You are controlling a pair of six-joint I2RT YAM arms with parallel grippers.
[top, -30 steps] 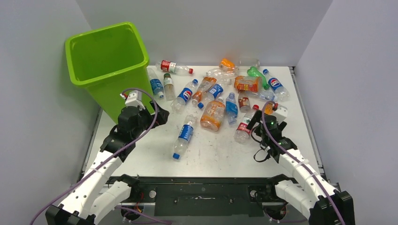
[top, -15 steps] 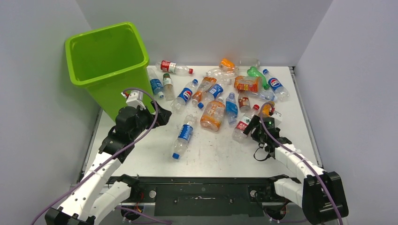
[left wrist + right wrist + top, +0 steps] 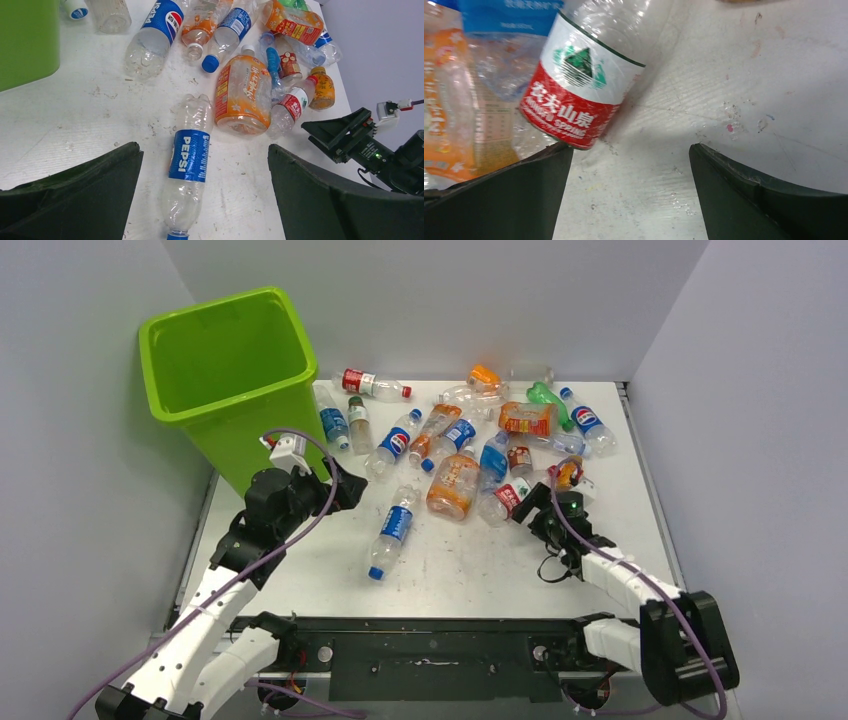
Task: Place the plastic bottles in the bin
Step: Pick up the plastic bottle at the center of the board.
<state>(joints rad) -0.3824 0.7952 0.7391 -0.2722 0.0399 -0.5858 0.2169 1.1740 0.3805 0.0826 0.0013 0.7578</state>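
Observation:
The lime-green bin (image 3: 225, 370) stands at the back left; its wall shows in the left wrist view (image 3: 25, 40). Many plastic bottles lie across the back middle of the white table (image 3: 460, 560). A clear Pepsi bottle (image 3: 390, 528) lies alone, in front of my open, empty left gripper (image 3: 340, 488), which hovers beside the bin. In the left wrist view that bottle (image 3: 189, 165) lies between the fingers. My right gripper (image 3: 530, 502) is open and low at the table. Its left finger (image 3: 499, 200) touches a clear bottle with a red and white label (image 3: 584, 95), next to a big orange bottle (image 3: 455, 483).
Grey walls close in the table at the back and both sides. The right arm's black wrist (image 3: 370, 145) shows in the left wrist view. A black rail (image 3: 420, 640) runs along the near edge. Bare table lies between the two arms.
My right gripper has moved left and forward, pushing the red-label bottle left against the orange bottle. The left arm has hardly moved.

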